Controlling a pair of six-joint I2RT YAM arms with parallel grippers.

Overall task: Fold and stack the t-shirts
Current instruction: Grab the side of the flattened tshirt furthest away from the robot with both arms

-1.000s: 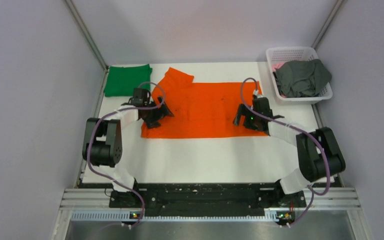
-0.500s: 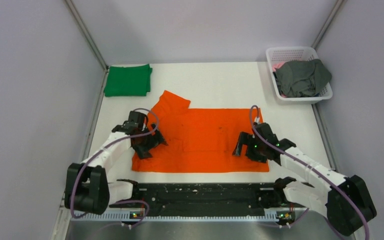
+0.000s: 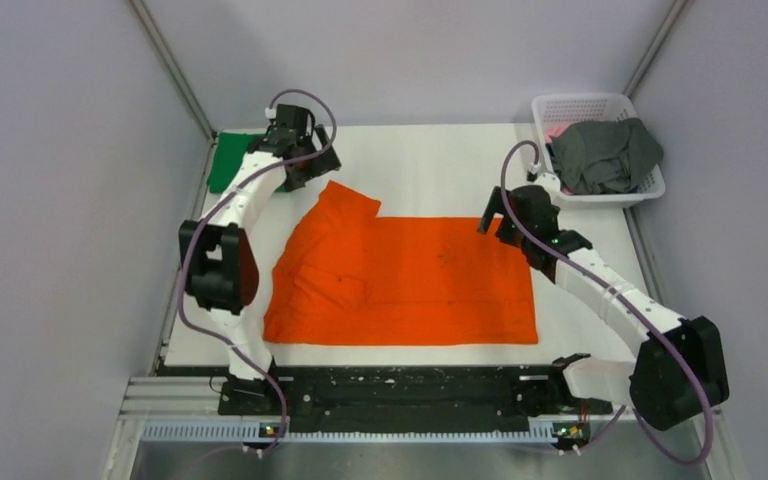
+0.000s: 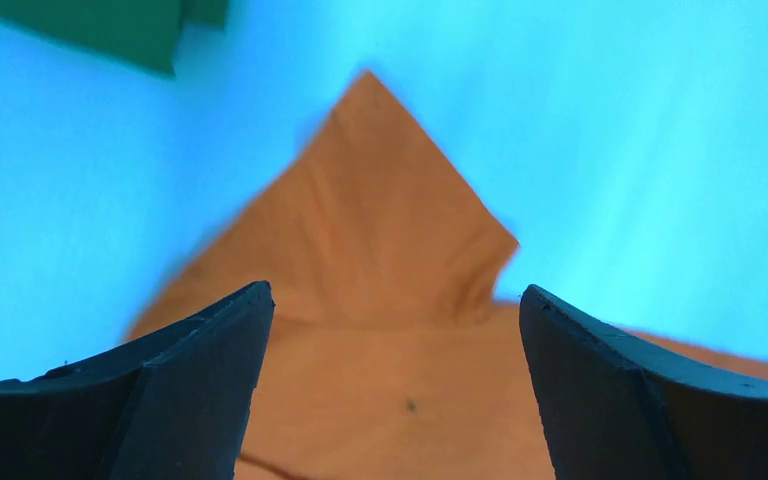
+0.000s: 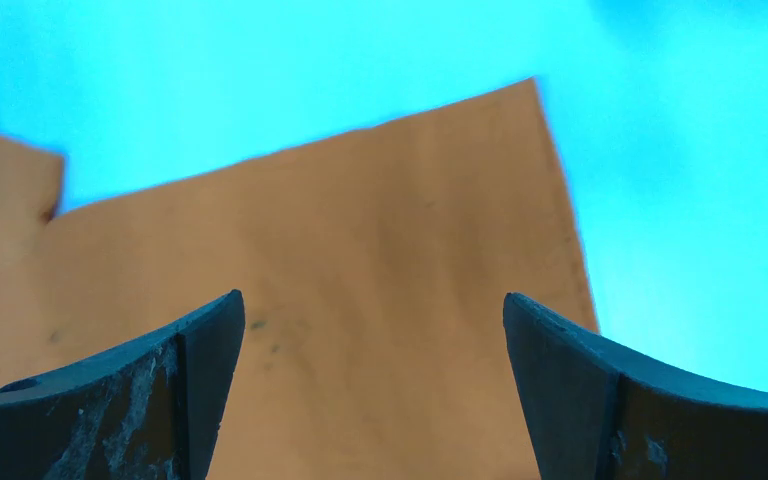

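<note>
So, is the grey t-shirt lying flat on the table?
No, the grey t-shirt sits bunched inside the white basket at the far right corner.

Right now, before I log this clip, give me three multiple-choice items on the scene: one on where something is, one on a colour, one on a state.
1. Where is the dark grey t-shirt?
A. in the white basket
B. draped over the right arm
C. on the floor

2. What colour is the folded t-shirt at the far left corner of the table?
A. blue
B. green
C. white

3. How do both arms' jaws stand?
A. shut on cloth
B. open, holding nothing
C. one shut, one open

Key:
1 A, the grey cloth is heaped inside the basket at the far right.
2 B, green shows plainly in the top view.
3 B, each wrist view shows a wide gap, with the orange t-shirt lying on the table below.
</note>
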